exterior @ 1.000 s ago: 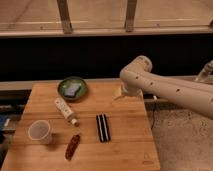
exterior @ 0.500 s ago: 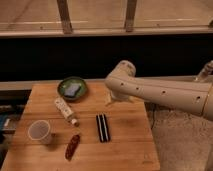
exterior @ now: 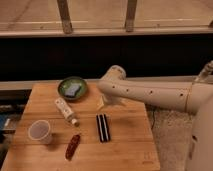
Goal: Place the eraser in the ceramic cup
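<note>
The eraser, a flat black block with pale stripes, lies on the wooden table right of centre, running front to back. The ceramic cup, small, white and upright, stands near the table's left front. My gripper hangs from the pale arm that reaches in from the right. It points down just behind the eraser's far end and well above the tabletop. It is open and holds nothing. The cup sits well to its left.
A green shallow bowl with a bluish item inside sits at the back left. A white capped tube lies between bowl and cup. A reddish-brown sausage-shaped item lies in front, right of the cup. A dark ledge runs behind the table.
The arm has swung left and lower over the table. The gripper now hangs just behind the eraser. The objects have not moved.
</note>
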Robot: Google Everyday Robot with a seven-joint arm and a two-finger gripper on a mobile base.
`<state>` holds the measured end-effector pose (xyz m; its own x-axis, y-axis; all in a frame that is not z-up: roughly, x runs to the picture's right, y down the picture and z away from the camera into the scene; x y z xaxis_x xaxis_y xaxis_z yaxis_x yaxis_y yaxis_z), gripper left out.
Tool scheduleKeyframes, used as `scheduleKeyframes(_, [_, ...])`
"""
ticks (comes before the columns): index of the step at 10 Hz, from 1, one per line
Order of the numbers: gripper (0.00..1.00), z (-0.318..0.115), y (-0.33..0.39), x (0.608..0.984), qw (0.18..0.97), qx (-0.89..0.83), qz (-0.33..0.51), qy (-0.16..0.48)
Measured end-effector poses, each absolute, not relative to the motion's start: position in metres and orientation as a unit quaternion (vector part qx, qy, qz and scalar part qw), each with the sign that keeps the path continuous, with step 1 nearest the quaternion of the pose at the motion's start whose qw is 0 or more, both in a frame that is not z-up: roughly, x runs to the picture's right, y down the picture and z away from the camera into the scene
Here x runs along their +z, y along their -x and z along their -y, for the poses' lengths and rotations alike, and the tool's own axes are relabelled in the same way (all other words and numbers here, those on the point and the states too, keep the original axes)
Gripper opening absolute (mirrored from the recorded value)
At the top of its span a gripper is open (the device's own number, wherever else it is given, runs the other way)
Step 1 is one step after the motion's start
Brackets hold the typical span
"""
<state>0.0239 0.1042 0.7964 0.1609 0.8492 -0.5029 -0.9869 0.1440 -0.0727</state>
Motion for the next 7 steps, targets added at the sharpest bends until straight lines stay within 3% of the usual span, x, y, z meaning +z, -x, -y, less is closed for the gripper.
scheduleKeyframes(7, [0.8,-0.141,0.012,0.823,0.744,0.591,-0.193,0.247])
